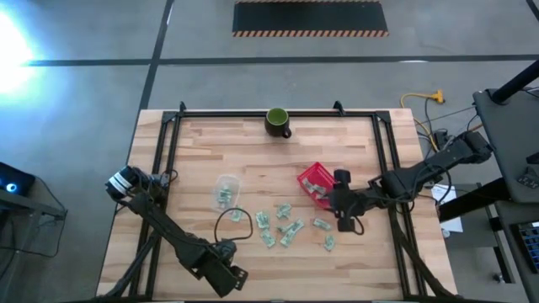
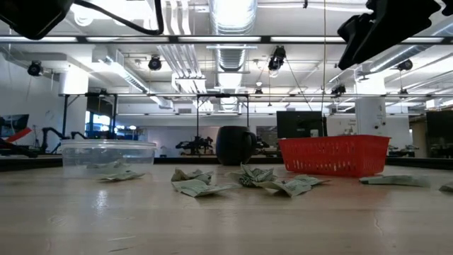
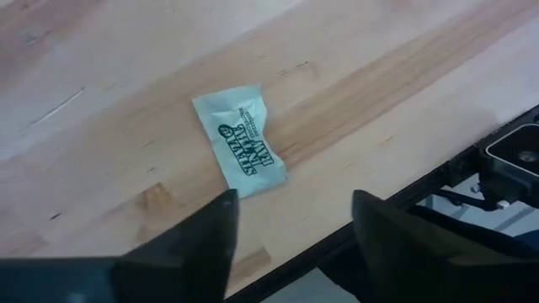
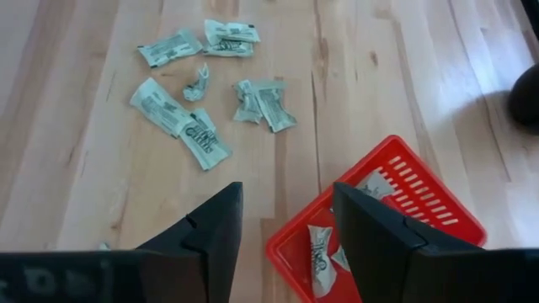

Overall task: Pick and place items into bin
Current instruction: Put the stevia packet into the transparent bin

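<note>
Several pale green-and-white packets (image 1: pixel 282 227) lie flat and scattered on the wooden table's middle, also seen in the right wrist view as packets (image 4: pixel 194 139). A red basket (image 1: pixel 313 178) holds a few packets (image 4: pixel 320 252). My right gripper (image 4: pixel 286 198) hangs open above the basket's near edge (image 4: pixel 295 227), holding nothing. My left gripper (image 3: pixel 290 210) is open at the table's near edge (image 1: pixel 237 276), above and short of a single packet (image 3: pixel 242 143) that lies flat on the wood.
A clear plastic tub (image 1: pixel 226 189) with packets in it stands left of the basket. A dark green mug (image 1: pixel 278 122) stands at the far edge. A black frame (image 1: pixel 168 143) runs round the table top. A cable loop (image 1: pixel 232 220) hangs from my left arm.
</note>
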Tool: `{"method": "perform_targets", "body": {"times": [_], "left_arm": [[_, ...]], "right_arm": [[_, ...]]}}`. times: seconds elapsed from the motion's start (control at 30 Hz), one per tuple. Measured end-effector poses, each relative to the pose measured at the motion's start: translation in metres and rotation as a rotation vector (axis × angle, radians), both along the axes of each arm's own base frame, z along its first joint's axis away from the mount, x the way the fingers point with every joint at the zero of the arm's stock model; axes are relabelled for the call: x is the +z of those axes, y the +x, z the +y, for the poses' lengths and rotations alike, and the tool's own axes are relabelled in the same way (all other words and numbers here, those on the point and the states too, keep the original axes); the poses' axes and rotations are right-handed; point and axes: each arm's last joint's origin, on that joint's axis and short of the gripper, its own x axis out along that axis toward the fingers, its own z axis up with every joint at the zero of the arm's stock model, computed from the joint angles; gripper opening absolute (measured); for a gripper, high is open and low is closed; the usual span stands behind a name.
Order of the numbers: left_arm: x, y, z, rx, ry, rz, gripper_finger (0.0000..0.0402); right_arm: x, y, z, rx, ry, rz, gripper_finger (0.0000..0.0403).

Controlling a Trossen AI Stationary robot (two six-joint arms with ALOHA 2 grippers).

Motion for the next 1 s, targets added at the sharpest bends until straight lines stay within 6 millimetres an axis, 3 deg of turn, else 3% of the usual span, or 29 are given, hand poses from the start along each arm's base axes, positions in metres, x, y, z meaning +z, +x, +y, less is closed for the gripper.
{"method": "perform_targets", "body": {"times": [0.23,0.4,1.0], "left_arm": [[-0.003,-0.003,0.003,0.063,0.021,0.051,0.0289],[-0.018,-0.001,0.002,0.103,0.048,0.108,0.0293],[-0.04,0.009,-0.007,0.097,0.073,0.137,0.0293]], "right_arm": [[0.0,-0.002,0.006,0.018,0.01,-0.002,0.0169],[0.0,-0.003,0.007,0.018,0.014,-0.003,0.0166],[0.0,-0.003,0.007,0.014,0.018,-0.006,0.0148]]}}
